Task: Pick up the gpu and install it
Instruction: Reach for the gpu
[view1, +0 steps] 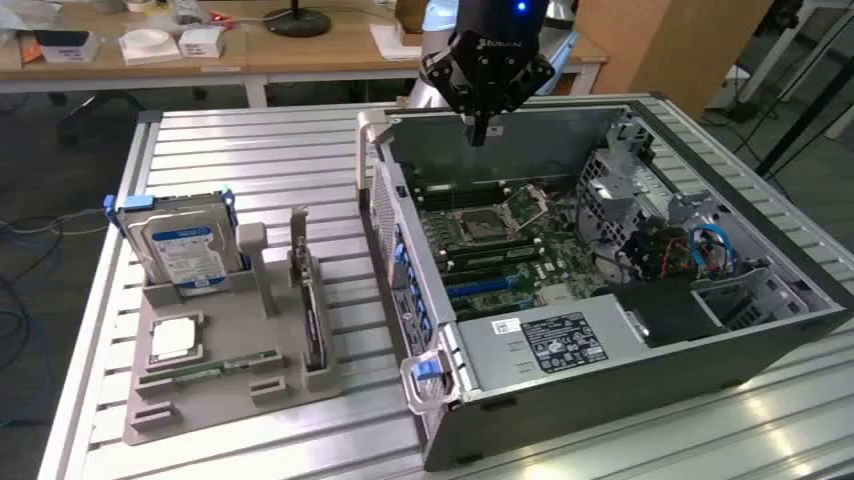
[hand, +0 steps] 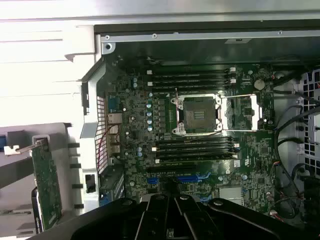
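Hovering over the open computer case (view1: 383, 195), my gripper (view1: 478, 134) had its jaws clenched together with nothing between them, above the motherboard (hand: 140, 115) near the case's far wall. I saw the gpu (view1: 312, 320) standing on edge in a slot of the grey holder (view1: 227, 350) on the slatted table (view1: 267, 160). It was at the exterior view's left of the case, well apart from the gripper, near the upright hard drive (view1: 187, 250).
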